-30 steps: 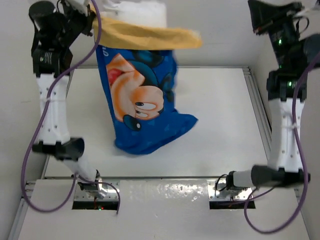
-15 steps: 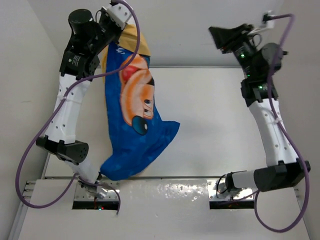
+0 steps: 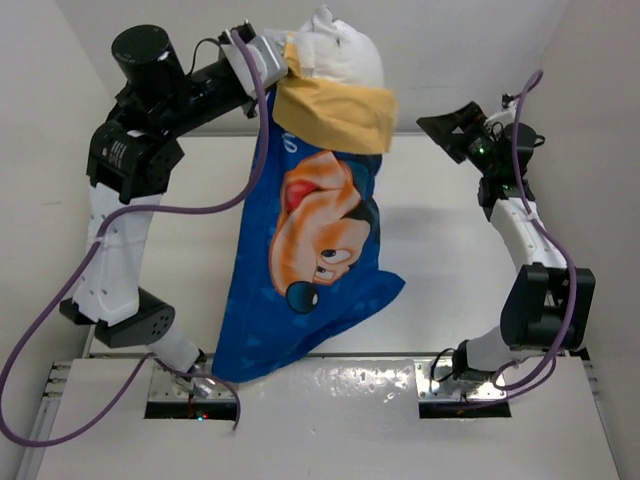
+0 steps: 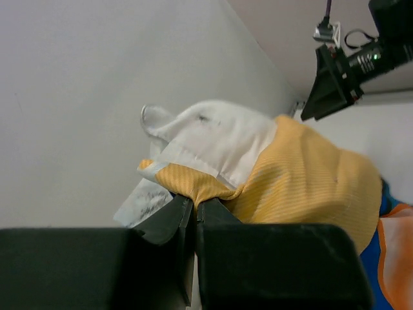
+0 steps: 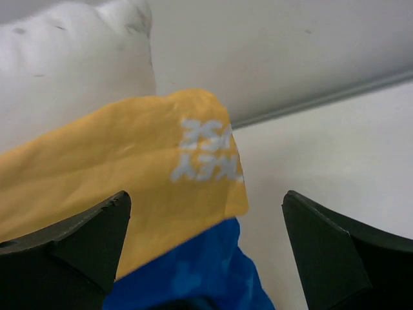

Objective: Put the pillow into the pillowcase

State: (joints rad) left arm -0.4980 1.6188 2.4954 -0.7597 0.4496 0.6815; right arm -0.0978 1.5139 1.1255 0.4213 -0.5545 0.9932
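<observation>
Blue pillowcase [image 3: 310,260] hangs high, orange hem [image 3: 335,115] clenched in the left tool [image 4: 194,208], likely so the white pillow [image 3: 338,55] poking from its mouth sinks in; right tool [image 3: 447,125] gapes empty beside that hem.

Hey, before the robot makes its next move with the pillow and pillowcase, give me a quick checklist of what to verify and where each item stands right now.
1. Left claw grip: ok, shut on the pillowcase at its orange edge.
2. Right claw ready: ok, jaws wide, apart from the fabric.
3. Pillow fully inside: not ok, its white top sticks out above the orange edge.
4. Left claw pinches fabric only: cannot tell, a white tag sits right at the jaws.
5. Pillowcase bottom clear of the table: cannot tell from above.
</observation>
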